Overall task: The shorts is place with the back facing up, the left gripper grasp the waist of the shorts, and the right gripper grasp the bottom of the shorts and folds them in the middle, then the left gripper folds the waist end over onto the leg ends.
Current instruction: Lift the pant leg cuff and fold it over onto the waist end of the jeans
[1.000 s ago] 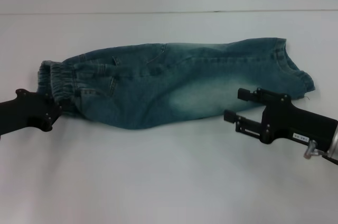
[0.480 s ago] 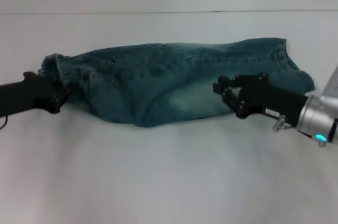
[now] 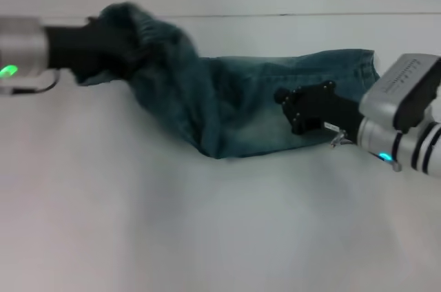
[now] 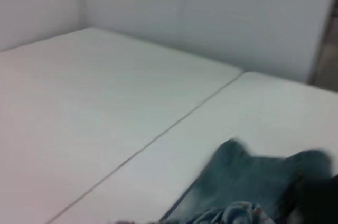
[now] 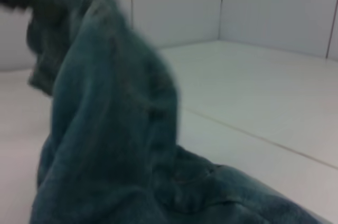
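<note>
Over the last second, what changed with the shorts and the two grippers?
The left gripper lifted the waist end of the denim shorts off the table. The right gripper slid onto the leg end, pinning it. The leg ends stayed flat in place.

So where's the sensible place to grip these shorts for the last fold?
At the gathered waist end of the shorts, coming from the robot's left side. That end is bunched and already lifted off the table in the left gripper, while the right gripper rests on the leg end, which lies flat.
</note>
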Tool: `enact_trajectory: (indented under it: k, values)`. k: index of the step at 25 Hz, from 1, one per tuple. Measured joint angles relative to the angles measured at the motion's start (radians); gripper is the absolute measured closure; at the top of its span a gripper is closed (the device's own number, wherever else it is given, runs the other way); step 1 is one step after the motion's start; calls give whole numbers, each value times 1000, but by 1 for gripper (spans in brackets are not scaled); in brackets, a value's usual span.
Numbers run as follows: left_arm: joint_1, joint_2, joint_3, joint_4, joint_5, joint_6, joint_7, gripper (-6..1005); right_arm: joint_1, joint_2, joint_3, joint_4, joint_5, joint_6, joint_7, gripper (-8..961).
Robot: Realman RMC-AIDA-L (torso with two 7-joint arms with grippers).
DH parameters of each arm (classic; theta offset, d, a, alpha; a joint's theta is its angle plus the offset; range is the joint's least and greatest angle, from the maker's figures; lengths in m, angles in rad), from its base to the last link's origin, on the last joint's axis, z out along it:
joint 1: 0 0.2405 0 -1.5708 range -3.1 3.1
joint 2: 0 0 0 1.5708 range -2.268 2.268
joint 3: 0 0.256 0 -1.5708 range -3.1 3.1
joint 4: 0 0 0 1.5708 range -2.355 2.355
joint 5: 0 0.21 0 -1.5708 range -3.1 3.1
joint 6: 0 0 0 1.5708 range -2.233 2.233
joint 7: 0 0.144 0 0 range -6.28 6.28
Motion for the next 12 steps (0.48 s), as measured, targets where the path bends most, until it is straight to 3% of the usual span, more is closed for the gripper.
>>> enact_trajectory:
  k: [2, 7, 12]
  values:
    - [-21, 0, 25, 8, 0, -2, -24, 931, 27, 0, 0, 26, -1, 24, -15, 951]
    - [-212, -5, 163, -8, 26, -18, -162, 925, 93, 2, -29, 85, -6, 46, -23, 953]
    - [-402, -12, 338, -178, 77, -150, -233, 918, 130, 6, -60, 119, -7, 47, -17, 952]
